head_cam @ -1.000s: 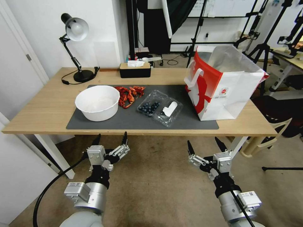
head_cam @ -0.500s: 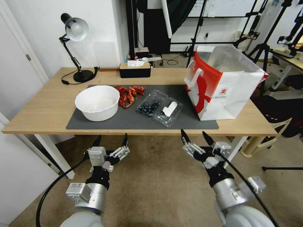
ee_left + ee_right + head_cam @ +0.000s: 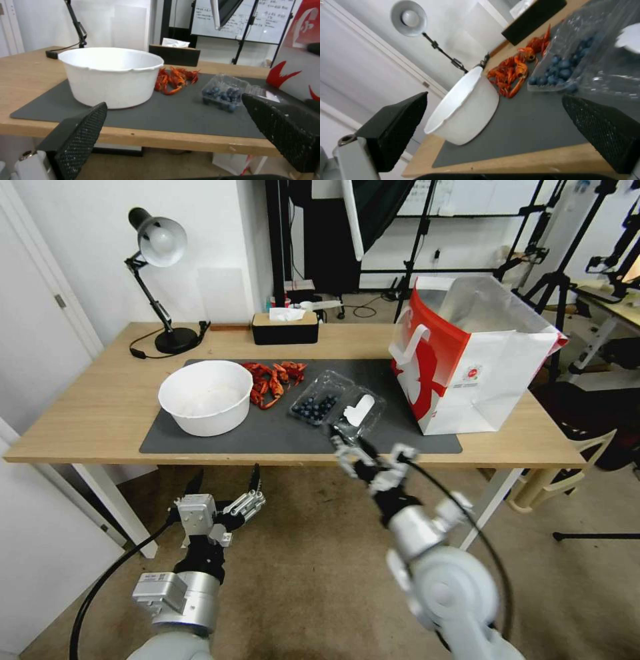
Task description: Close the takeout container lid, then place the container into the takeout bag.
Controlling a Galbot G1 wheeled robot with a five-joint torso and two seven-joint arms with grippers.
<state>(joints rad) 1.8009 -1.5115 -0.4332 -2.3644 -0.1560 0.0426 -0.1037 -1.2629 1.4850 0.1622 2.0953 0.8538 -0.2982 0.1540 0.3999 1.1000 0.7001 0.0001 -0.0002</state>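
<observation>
Nothing is done yet: the takeout container (image 3: pixel 315 407) lies open on the bench (image 3: pixel 100 413), its lid (image 3: pixel 358 415) flat just ahead of the right pincer (image 3: pixel 352 441), whose jaws stand spread and empty. The takeout bag (image 3: pixel 473 357) stands beyond, to that pincer's right. The left pincer (image 3: pixel 223 481) hangs open in front of the bench edge; closing and bagging both remain.

No text can be read; the takeout bag (image 3: pixel 477 373) bears a small round logo, seemingly too small to decipher.
</observation>
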